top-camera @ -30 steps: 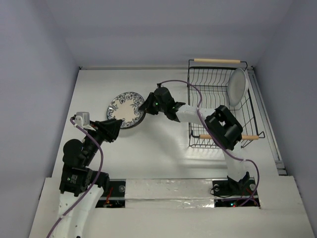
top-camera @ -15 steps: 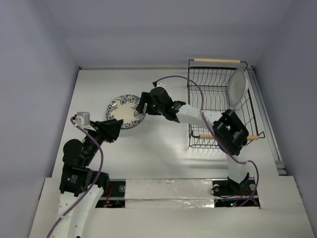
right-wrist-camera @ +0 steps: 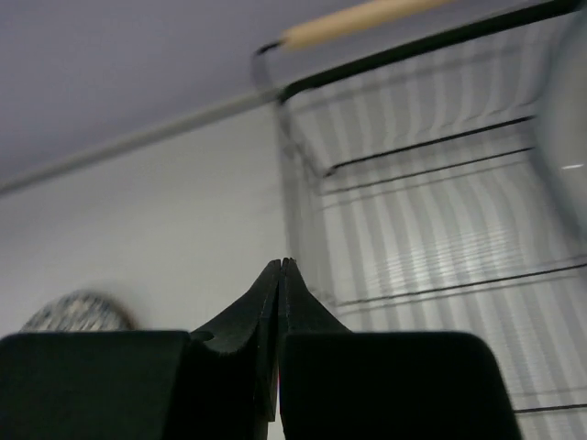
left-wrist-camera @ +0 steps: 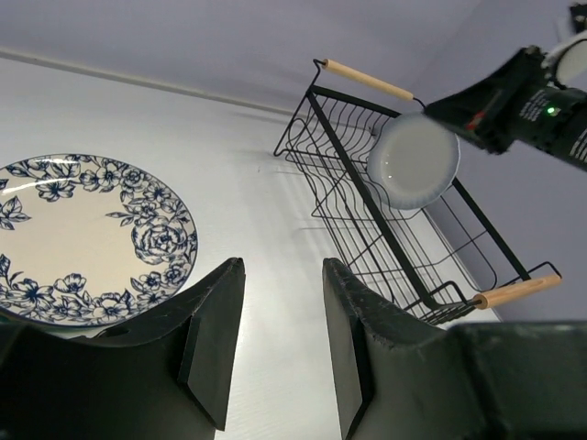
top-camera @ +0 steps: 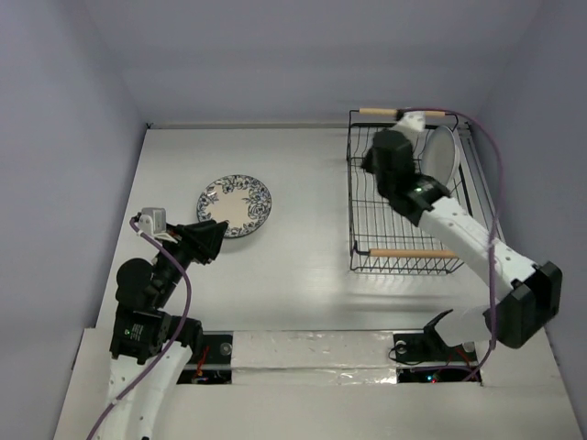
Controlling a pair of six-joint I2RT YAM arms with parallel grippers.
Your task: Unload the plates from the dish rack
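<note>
The white plate with blue ornament (top-camera: 234,205) lies flat on the table at the left; it also shows in the left wrist view (left-wrist-camera: 87,229) and, blurred, in the right wrist view (right-wrist-camera: 78,312). The plain white plate (top-camera: 440,160) stands upright in the black wire dish rack (top-camera: 367,206) at the far right; both show in the left wrist view, plate (left-wrist-camera: 413,160) and rack (left-wrist-camera: 358,197). My right gripper (top-camera: 374,163) is shut and empty above the rack's far left part, left of the white plate. My left gripper (top-camera: 206,240) is open and empty, just near the blue-ornament plate. The red and grey-brown plates are not in view.
The rack has wooden handles at its far end (top-camera: 402,112) and near end (top-camera: 413,253). Grey walls close the table at the back and both sides. A raised strip (top-camera: 491,220) runs along the table's right edge beside the rack.
My right arm has swung from the blue-ornament plate at the left to above the rack. That plate now lies alone on the table. The left arm has not moved.
</note>
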